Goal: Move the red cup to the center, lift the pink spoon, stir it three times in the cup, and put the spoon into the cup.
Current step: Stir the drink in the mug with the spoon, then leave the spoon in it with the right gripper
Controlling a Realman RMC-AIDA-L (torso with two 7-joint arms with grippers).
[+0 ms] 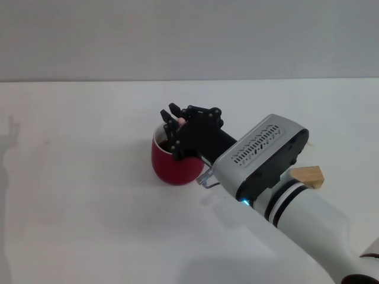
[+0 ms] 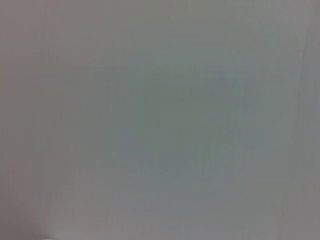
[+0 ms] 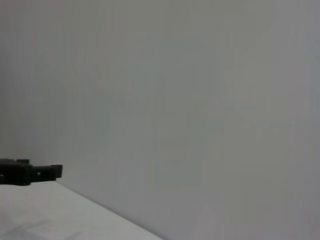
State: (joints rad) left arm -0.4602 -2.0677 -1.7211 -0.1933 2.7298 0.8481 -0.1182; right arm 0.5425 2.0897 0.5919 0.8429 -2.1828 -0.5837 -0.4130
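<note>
Sitting near the table's [image 1: 71, 195] middle: red cup [image 1: 169, 167], upright, partly hidden behind the black fingers. Reaching in from the lower right of the head view and hanging directly over the cup's mouth: right gripper [image 1: 175, 123]. Clenching on the pink spoon [image 1: 180, 120], with only a small pale pink end showing between the fingertips; spoon's bowl hidden from sight. Lying behind the arm's housing, well apart from the fingers: wooden block [image 1: 309, 176]. Showing nothing of the left gripper in the head view.
</note>
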